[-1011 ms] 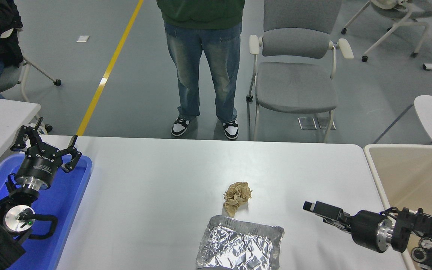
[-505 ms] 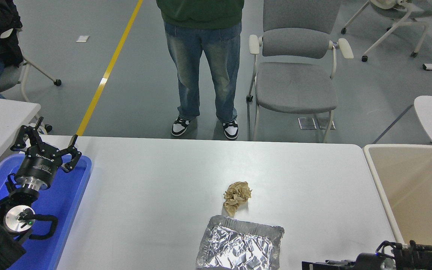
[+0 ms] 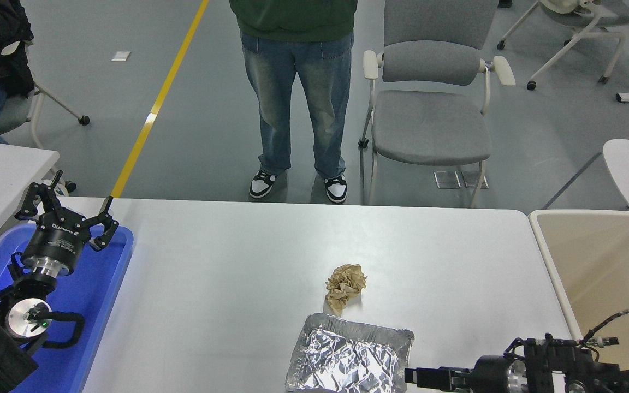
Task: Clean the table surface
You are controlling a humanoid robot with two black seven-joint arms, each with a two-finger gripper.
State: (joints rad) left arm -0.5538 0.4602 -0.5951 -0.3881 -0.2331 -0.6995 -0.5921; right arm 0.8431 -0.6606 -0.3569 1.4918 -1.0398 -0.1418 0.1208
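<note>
white and matte, the surface (image 3: 227, 273) fills the middle of the head view, wide and rigid, with rounded corners; it is nothing to grasp, only to clear of what lies on it. near its middle sits a brown paper wad (image 3: 345, 286), crumpled, probably very light and soft, likely to give under a pinch, so any bulge of its folds should do for a hold. just nearer than it, almost touching, a foil tray (image 3: 351, 357) rests at the near edge; its wrinkled foil looks thin, light and easy to dent, and its rim seems the safest place to take it. i see nothing in it but crinkled foil. at the left a blue tray (image 3: 110, 284) lies on the surface, with the left arm parked over it, its left claw (image 3: 71, 212) spread wide and holding nothing. at the right, beside the surface, stands a beige bin (image 3: 552, 240); what shows of its inside looks bare. the right claw (image 3: 418, 375) lies low at the bottom right, pointing left toward the foil tray and just beside it; i cannot tell whether it is spread or pressed together. a person (image 3: 296, 93) stands beyond the far edge, next to a grey chair (image 3: 429, 117).
</note>
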